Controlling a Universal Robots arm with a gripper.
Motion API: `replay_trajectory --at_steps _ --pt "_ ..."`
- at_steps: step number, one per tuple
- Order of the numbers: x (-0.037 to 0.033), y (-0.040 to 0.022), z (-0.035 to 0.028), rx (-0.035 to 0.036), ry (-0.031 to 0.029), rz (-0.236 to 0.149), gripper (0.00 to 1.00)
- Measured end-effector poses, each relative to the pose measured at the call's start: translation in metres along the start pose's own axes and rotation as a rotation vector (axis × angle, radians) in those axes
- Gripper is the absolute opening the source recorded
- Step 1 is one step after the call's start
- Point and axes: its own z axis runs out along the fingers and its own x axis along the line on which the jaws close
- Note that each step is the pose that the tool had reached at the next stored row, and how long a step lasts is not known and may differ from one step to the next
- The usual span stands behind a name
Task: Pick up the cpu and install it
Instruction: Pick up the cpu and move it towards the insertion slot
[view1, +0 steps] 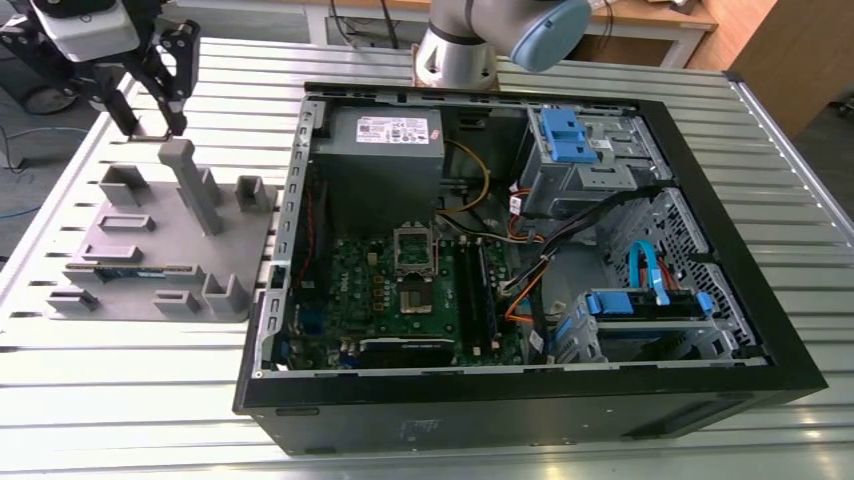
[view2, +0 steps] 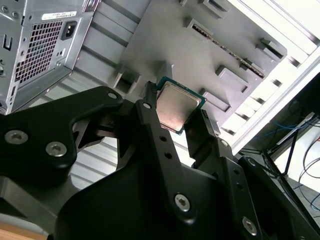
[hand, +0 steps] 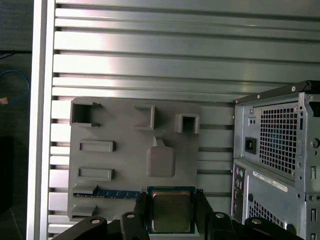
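The gripper (hand: 171, 220) has its two black fingers (hand: 141, 212) clamped on opposite sides of the cpu (hand: 171, 210), the chip's silver top facing the cameras in both wrist views. The fingers cover the two gripped edges. In the first wrist view the chip's nearest edge is lost against the gripper body at the picture's border. In the second wrist view the cpu (view2: 179, 106) shows one green-rimmed corner free, and its lower edge shows between the fingers.

The chip is held clear above the grey tray (hand: 125, 165). A memory stick (hand: 117, 193) lies in one of the tray's slots, one end running behind a finger. The tray's raised blocks and empty pockets are plain to see, but how deep the pockets go cannot be told.

In the exterior view the gripper (view1: 144, 118) hangs by the tray's far edge, near a tall post (view1: 187, 185), with its upper body cut off by the frame. Bare slats of the aluminium table (view1: 134, 400) lie open on the exterior view's left and toward the camera. Only a narrow strip separates the tray (view1: 147, 300) from the computer case (view1: 534, 420).

The case lies with its open side up. The motherboard socket (view1: 415, 292) sits well apart from the gripper, with nothing over it. The power supply (view1: 380, 135) lies beyond it, memory slots are beside it, and orange cables (view1: 467, 195) are nearby. Its pins are too small to make out.
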Motion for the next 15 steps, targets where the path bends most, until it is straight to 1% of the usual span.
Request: replay_trajectory --at_steps 15 --pt "-0.0100 -0.0002 0.0003 0.0000 0.0000 0.000 0.47"
